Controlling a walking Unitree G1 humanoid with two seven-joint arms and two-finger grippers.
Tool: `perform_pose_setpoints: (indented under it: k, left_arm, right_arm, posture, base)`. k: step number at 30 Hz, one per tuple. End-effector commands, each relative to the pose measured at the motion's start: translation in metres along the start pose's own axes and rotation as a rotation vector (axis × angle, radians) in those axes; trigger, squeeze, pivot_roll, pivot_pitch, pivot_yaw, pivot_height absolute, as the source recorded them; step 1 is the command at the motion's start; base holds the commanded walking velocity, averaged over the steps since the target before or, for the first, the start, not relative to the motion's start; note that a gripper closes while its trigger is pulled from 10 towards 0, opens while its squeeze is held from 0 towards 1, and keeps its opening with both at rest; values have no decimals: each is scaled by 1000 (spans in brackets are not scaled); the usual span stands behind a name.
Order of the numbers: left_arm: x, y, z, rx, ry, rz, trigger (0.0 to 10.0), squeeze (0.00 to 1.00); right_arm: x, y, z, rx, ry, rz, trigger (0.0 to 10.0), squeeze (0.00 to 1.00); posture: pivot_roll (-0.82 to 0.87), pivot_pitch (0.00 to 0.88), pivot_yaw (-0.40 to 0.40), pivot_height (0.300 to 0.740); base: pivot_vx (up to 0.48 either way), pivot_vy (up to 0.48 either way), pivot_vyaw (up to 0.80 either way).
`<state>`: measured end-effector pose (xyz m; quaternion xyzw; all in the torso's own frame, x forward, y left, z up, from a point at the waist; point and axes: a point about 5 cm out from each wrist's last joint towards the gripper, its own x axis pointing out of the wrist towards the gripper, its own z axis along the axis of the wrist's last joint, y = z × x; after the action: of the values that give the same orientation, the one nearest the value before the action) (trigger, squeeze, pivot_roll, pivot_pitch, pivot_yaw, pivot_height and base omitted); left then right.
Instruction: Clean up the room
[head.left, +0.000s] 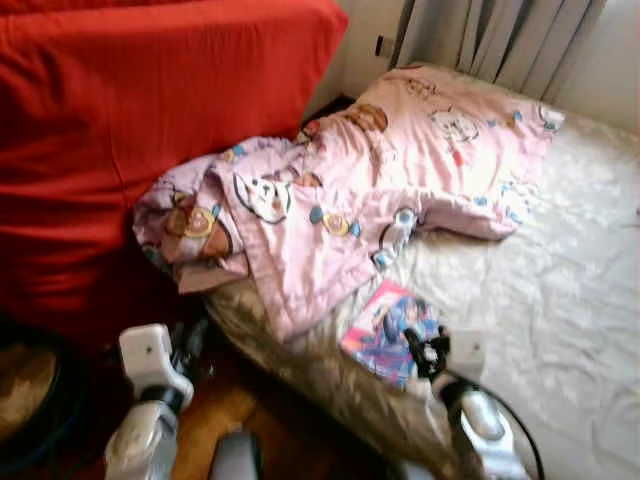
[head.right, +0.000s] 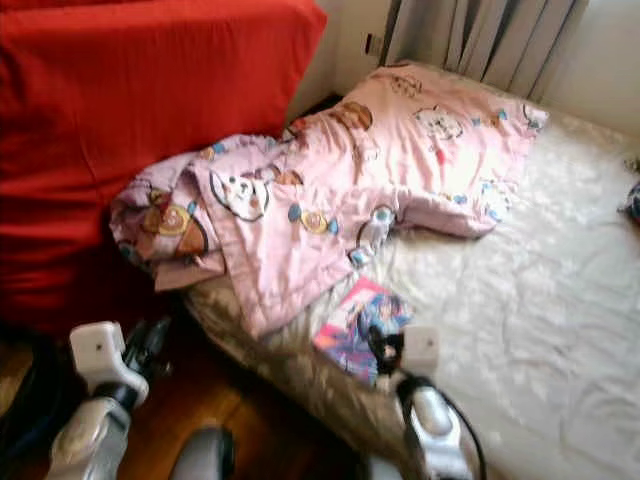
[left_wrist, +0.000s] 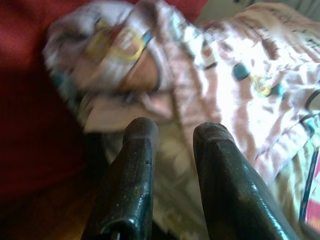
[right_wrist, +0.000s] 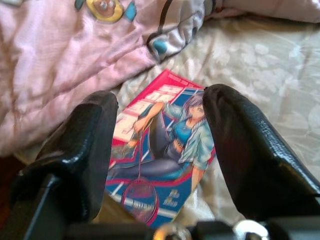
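Bed: a mattress under a cream, flower-patterned satin sheet (head.left: 560, 300) runs from the near corner toward the grey curtains (head.left: 500, 35) at the far wall.
Quilt: a pink cartoon-print quilt (head.left: 340, 190) lies crumpled across the bed's far and left part, 1 bunched end hanging over the edge against the big red fabric-covered sofa (head.left: 130, 110).
Book: a thin comic book with a red-bordered cover showing a purple-haired figure (right_wrist: 160, 160) lies flat on the sheet near the bed's near edge, just beside the quilt's hem and not under it.
Right gripper: the right gripper (right_wrist: 160, 150) hovers over the comic book, its 2 black fingers (right_wrist: 250, 150) spread wide to either side of the cover; from the wrist view I cannot tell whether they touch it. In the head view it sits at the book's near edge (head.left: 425, 350).
Left gripper: the left gripper (left_wrist: 175, 150) is held low beside the bed's left corner, fingers (left_wrist: 132, 175) parted with a clear gap and holding nothing, aimed at the hanging quilt end; that view is blurred.
Floor: brown wooden floor (head.left: 215, 415) shows between the sofa and the bed.
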<state>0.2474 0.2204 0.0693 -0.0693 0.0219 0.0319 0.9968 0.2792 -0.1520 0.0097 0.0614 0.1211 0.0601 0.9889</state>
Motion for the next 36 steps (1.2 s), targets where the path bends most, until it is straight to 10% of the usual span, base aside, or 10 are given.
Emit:
perform_pose_setpoints:
  k: [1,33,34,35,36]
  left_arm:
    - [0,-9,-1,-23,-2,-23,10000,0]
    - [-6,-6,0,-6,25,-32,10000,0]
    - [-6,-6,0,-6,26,-33,10000,0]
    - [-6,-6,0,-6,27,-34,10000,0]
    - [-7,-7,0,-6,28,-34,10000,0]
  right_arm:
    - [-5,-12,-5,-2,26,-33,10000,0]
    - [1,-5,-25,53,195,-64,10000,0]
    - [1,-4,-26,66,209,-69,10000,235]
    - [1,-4,-27,75,217,-71,10000,235]
    - [1,-4,-28,80,231,-75,10000,863]
  posture:
    - [86,117,-88,627]
    - [117,198,-60,602]
    - [116,199,-60,602]
    - [116,199,-60,602]
    - [118,203,-58,602]
  base:
    - [0,0,0]
    - [0,0,0]
    - [0,0,0]
    - [0,0,0]
    - [0,0,0]
